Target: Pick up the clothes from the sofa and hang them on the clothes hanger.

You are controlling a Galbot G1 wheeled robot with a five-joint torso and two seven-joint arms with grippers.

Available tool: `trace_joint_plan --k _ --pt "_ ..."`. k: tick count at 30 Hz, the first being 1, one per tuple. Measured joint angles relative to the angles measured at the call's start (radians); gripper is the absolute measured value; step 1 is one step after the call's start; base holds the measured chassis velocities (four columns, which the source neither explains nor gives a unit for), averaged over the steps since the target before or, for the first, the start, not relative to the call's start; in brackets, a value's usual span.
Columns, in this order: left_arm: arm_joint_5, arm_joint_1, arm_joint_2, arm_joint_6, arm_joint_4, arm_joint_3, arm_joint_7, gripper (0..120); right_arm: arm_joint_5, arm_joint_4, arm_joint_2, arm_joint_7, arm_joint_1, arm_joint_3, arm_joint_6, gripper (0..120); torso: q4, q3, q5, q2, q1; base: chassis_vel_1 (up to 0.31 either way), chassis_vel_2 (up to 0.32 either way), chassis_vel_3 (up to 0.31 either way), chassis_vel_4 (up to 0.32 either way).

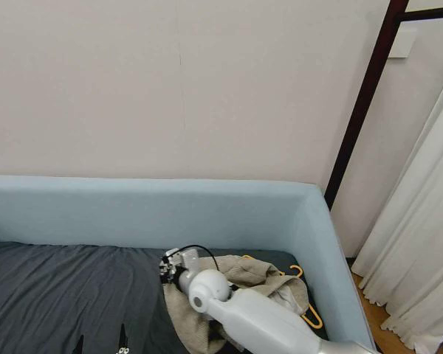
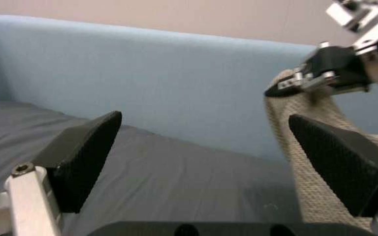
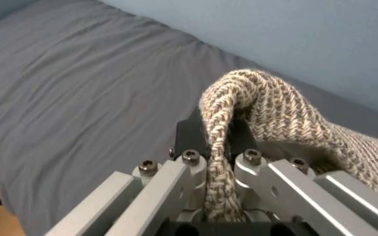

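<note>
A beige knit garment lies bunched at the right end of the light blue sofa, on the dark grey seat cover. My right gripper is shut on a raised fold of the knit garment, which is pinched between the jaws of the right gripper. A yellow hanger pokes out from under the garment. My left gripper stands open just left of the garment, high over the seat, with nothing between its fingers. The left wrist view also shows the right gripper holding the cloth.
The sofa's back and right armrest wall in the seat. A dark rack pole rises to the right of the sofa. White curtains hang at far right over a wooden floor.
</note>
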Motion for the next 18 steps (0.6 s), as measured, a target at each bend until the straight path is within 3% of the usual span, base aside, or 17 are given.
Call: trace_joint_plan --k 5,8,10,18 --pt "0.005 0.001 -0.006 -0.002 -0.002 0.003 0.001 100 -0.062 -0.155 0.054 -0.004 0.02 -0.06 0.149 0 0.0004 0.0 0.0003 0.0 0.0 0.0 0.0 0.0 0.0" --pt "0.01 0.004 -0.01 -0.002 -0.005 0.003 0.001 100 -0.069 -0.222 0.057 -0.015 0.021 -0.052 0.178 0 -0.0005 0.0 0.0002 0.0 0.0 0.0 0.0 0.0 0.0" --pt "0.011 0.004 -0.01 -0.003 -0.005 0.004 0.002 100 -0.069 -0.221 0.057 -0.018 0.02 -0.051 0.176 3 -0.0006 0.0 0.0002 0.0 0.0 0.0 0.0 0.0 0.0" --pt "0.022 0.014 -0.017 -0.01 -0.011 0.002 0.001 100 -0.007 -0.049 0.031 -0.046 0.017 -0.104 0.107 34 0.0004 0.0 0.0005 0.0 0.0 0.0 0.0 0.0 0.0"
